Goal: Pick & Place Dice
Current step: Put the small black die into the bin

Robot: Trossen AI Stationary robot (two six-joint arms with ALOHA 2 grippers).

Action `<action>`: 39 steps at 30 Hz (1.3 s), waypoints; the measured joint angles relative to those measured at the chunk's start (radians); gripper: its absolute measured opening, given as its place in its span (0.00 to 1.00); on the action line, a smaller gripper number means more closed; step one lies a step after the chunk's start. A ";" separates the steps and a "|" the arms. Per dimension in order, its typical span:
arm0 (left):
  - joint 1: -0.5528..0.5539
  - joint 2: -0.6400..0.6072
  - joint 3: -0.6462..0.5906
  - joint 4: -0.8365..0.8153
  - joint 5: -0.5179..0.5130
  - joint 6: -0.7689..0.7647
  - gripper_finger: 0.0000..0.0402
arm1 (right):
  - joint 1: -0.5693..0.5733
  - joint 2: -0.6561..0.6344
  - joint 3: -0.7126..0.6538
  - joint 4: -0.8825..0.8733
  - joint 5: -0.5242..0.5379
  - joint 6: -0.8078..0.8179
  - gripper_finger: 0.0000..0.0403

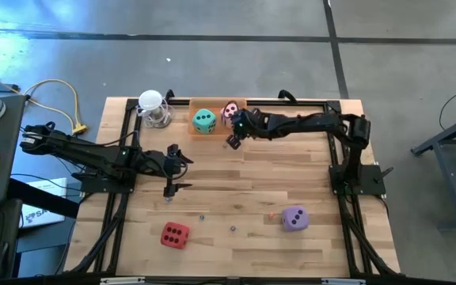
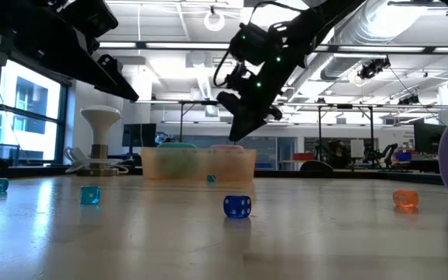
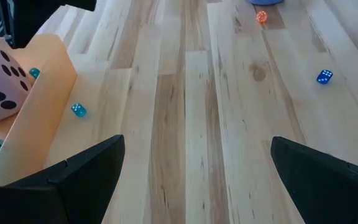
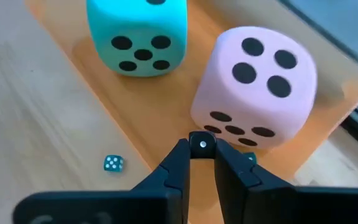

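Upper centre of the high view: right gripper (image 1: 233,131) reaching over the near edge of the orange tray (image 1: 197,102), fingers pinched nearly together on a tiny dark die with a white pip at the tips, seen in the right wrist view (image 4: 202,144). Inside the tray, teal die (image 1: 204,120) on the left, pink die (image 1: 229,110) on the right, side by side; close up in the wrist view, teal (image 4: 137,34) showing five pips, pink (image 4: 253,87) showing four on top. Left of centre in the high view: left gripper (image 1: 173,168), jaws wide apart, holding nothing, above bare wood. Lower left of the high view: red die (image 1: 174,234) alone on the table. Lower right: purple die (image 1: 294,218), well apart from the red. Small dice scattered on the wood: a blue one (image 2: 237,206) at centre in the low view, an orange one (image 2: 404,199) at right, a pale blue one (image 2: 90,195) at left. Upper left of the tray in the high view: white-topped clear object (image 1: 153,107).
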 joint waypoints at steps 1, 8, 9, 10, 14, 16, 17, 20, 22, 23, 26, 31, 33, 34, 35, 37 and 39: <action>0.000 0.000 0.000 0.000 0.000 0.003 0.98 | -0.008 0.000 0.000 -0.001 -0.017 0.000 0.12; 0.000 0.000 0.000 -0.001 0.000 0.011 0.98 | -0.036 0.000 -0.001 0.005 -0.029 0.000 0.29; 0.000 0.000 0.000 -0.001 0.000 0.010 0.98 | -0.037 0.000 -0.001 0.006 -0.028 0.000 0.32; 0.000 0.000 0.000 -0.001 0.000 0.009 0.98 | -0.037 0.000 -0.001 0.006 -0.027 0.000 0.35; 0.000 0.000 0.000 -0.001 0.000 0.009 0.98 | -0.035 0.000 -0.001 0.018 -0.010 0.001 0.47; 0.000 0.000 0.000 -0.001 0.000 0.009 0.98 | -0.034 -0.001 -0.001 0.019 -0.012 0.014 0.53; 0.000 0.000 0.000 -0.001 0.000 0.008 0.98 | -0.034 -0.001 -0.001 0.021 -0.012 0.026 0.56; 0.000 0.000 0.000 -0.001 -0.001 0.001 0.98 | -0.035 -0.001 -0.001 0.022 -0.012 0.054 0.63; 0.000 0.000 0.000 -0.001 0.000 -0.002 0.98 | -0.036 -0.001 -0.001 0.023 -0.011 0.058 0.67; 0.000 0.000 0.000 -0.001 0.000 -0.002 0.98 | -0.038 -0.001 -0.001 0.024 -0.011 0.070 0.68; 0.000 0.000 0.000 -0.001 -0.001 -0.004 0.98 | -0.047 -0.001 -0.001 0.027 -0.037 0.138 0.69; 0.000 0.000 0.000 -0.001 0.000 -0.011 0.98 | -0.068 -0.001 -0.001 0.026 -0.102 0.243 0.67; 0.000 0.000 0.000 -0.001 0.000 -0.012 0.98 | -0.074 -0.001 -0.001 0.026 -0.118 0.262 0.66; 0.000 0.000 0.000 -0.001 0.000 -0.012 0.98 | -0.076 -0.001 -0.001 0.026 -0.131 0.260 0.65; 0.000 0.000 0.000 -0.001 -0.001 -0.012 0.98 | -0.077 -0.001 -0.001 0.027 -0.142 0.253 0.65; 0.000 0.000 0.000 -0.002 -0.001 -0.012 0.98 | -0.076 -0.001 -0.001 0.033 -0.157 0.217 0.64; 0.000 0.000 0.000 -0.001 0.000 -0.012 0.98 | -0.072 -0.001 -0.001 0.036 -0.156 0.180 0.64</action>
